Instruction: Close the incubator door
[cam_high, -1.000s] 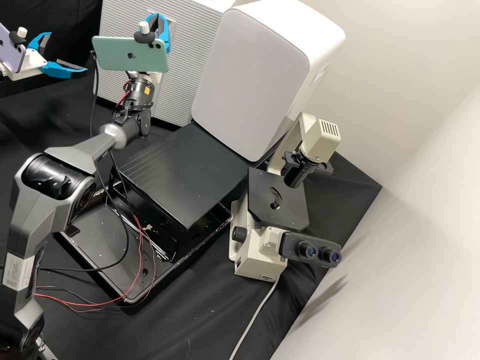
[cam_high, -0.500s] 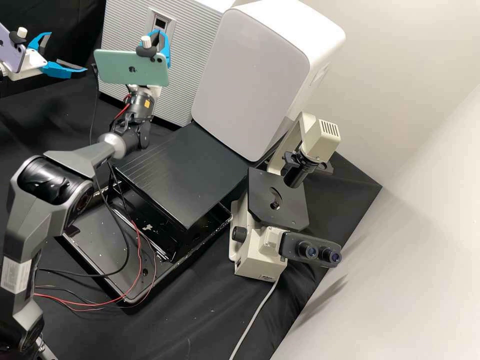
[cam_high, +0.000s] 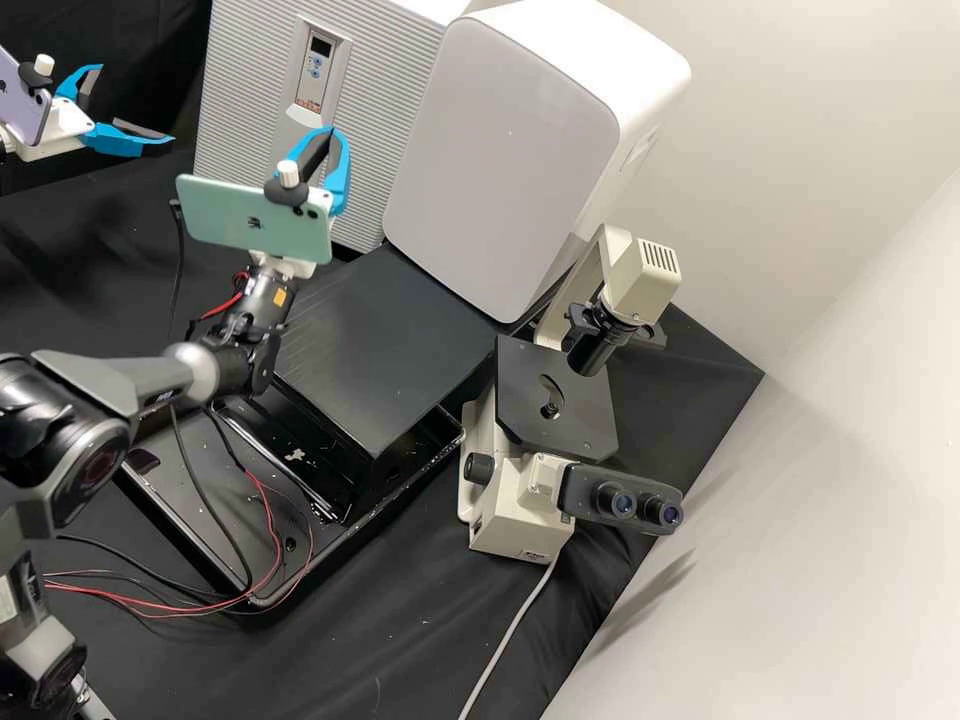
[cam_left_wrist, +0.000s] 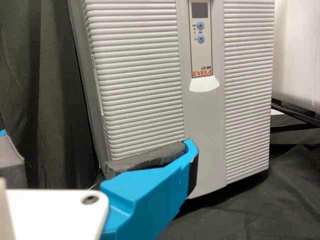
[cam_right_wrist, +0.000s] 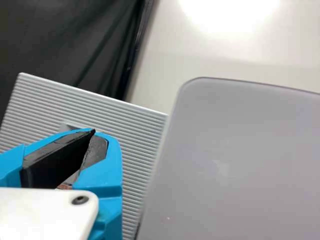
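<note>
Incubator (cam_high: 400, 8) at the back of the worktop, beside a white cabinet (cam_high: 510, 130) with a smooth grey front. Its ribbed door (cam_high: 245, 100) looks flush with the body from where I sit; whether it is fully seated, I can't tell. Contents hidden behind it. Cabinet front covers its interior too, contents unseen. Nearer the arms, a shallow black tray (cam_high: 185, 500) holds a black stand (cam_high: 380, 340) with a sloping top; a black cable and red wires trail across the tray.

Door orientation: upright, ribbed face toward my arms, long axis apparently vertical, the same way the narrow control panel (cam_high: 323, 68) runs. Ribs lie crosswise to that. In the high view the whole front sits canted.

Left gripper (cam_high: 136, 103), out to one side in the high view: fingers wide apart, with the door front beyond them in my left wrist view. Right gripper (cam_high: 327, 131) in front of the door, below the control panel in the high view: fingers together at the tips. Contact with the door, I can't judge. A microscope (cam_high: 520, 500) stands beside the tray, eyepieces turned away from the cabinet.
</note>
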